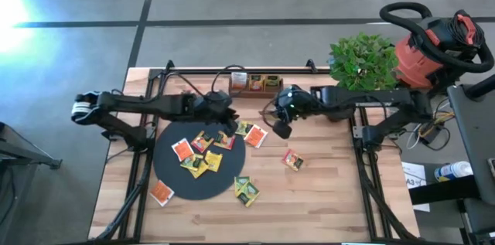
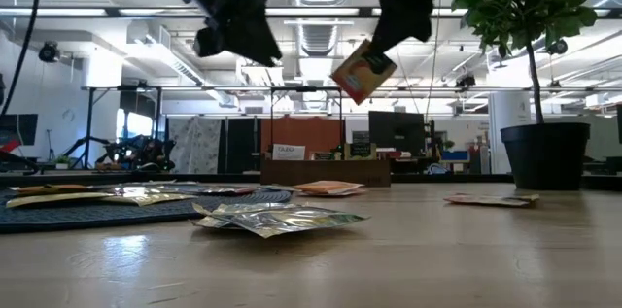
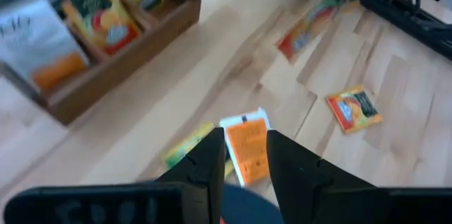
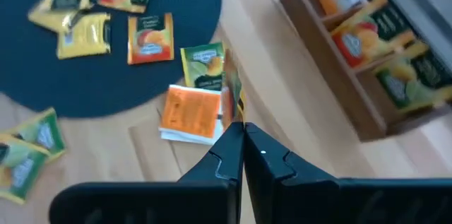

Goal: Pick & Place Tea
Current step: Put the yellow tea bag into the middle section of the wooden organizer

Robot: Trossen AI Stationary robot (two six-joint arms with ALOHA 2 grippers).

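The right end effector pinches a flat orange tea packet aloft; the left end effector hangs released over the wooden worktop.

Orange, yellow, green tea packets, black disc, brown tray

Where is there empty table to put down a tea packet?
Bare wood lies along the near edge of the light wooden table, below the lone orange-red tea packet, and right of it. The round black disc is crowded with packets; more hug its rim.
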